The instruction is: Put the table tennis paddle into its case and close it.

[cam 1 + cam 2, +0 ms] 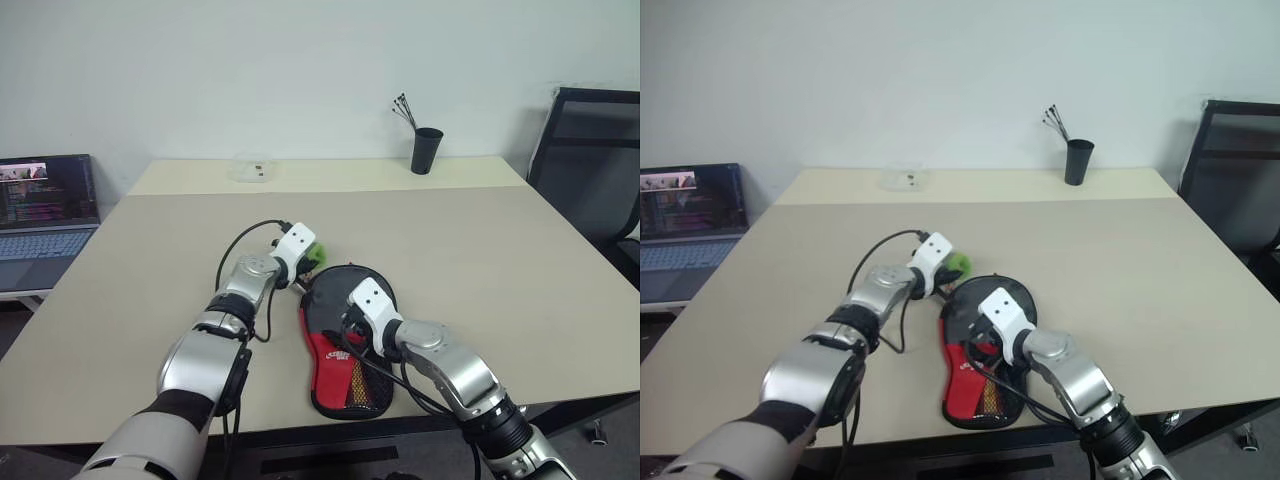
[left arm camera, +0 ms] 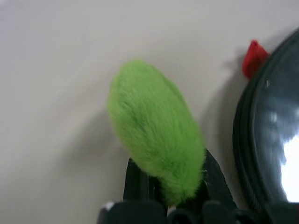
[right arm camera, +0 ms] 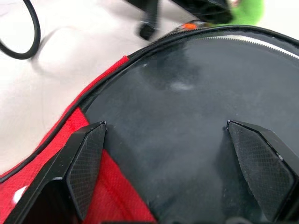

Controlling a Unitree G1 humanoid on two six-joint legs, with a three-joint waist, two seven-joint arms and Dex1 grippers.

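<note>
The case (image 1: 332, 352) lies flat on the table in front of me, red with black mesh at its narrow near end and a round, glossy black far end (image 3: 187, 116) ringed by a zipper. A fluffy green tassel (image 2: 154, 140) sits at the case's far rim, and my left gripper (image 1: 311, 256) is shut on its base. My right gripper (image 3: 166, 125) is open, its fingers spread just above the round black face. The table tennis paddle cannot be told apart from the case; whether the black face is its rubber I cannot tell.
The beige table (image 1: 480, 260) carries a black cup of sticks (image 1: 426, 150) and a clear plastic box (image 1: 252, 168) at its far edge. A laptop (image 1: 45, 215) stands off to the left, a black chair (image 1: 590, 150) to the right. A black cable (image 1: 235, 250) loops beside my left wrist.
</note>
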